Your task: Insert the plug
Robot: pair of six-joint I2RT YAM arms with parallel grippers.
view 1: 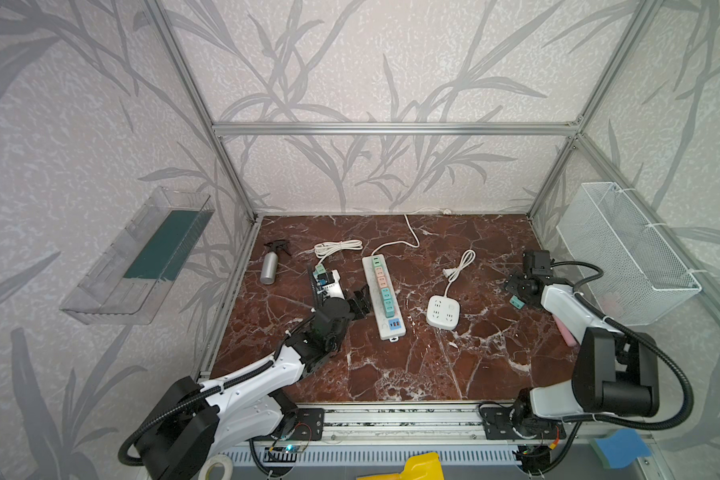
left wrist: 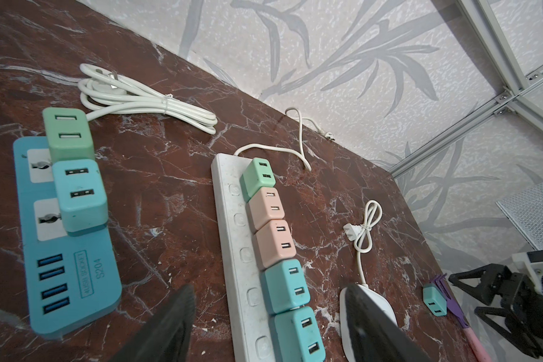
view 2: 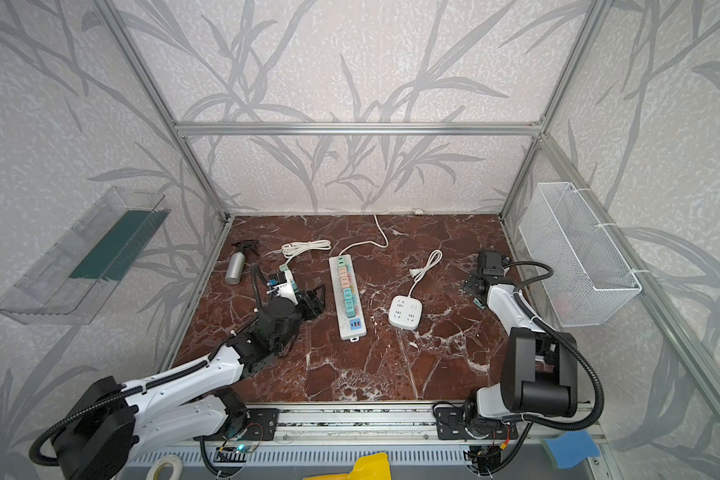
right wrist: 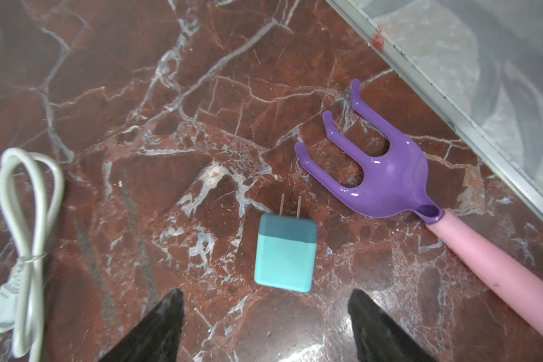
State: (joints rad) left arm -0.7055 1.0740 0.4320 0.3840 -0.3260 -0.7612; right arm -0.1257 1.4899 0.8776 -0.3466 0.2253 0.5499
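Right wrist: teal plug (right wrist: 284, 255) just beyond spread right tool (right wrist: 266, 293); no contact

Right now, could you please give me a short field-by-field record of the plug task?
loose plug: teal, flat on the table, prongs bare, unheld
right gripper: open, just short of the plug
left gripper: open, empty, near the white power strip
white power strip: row of adapters plugged in
rake: purple head, beside the plug, not touching
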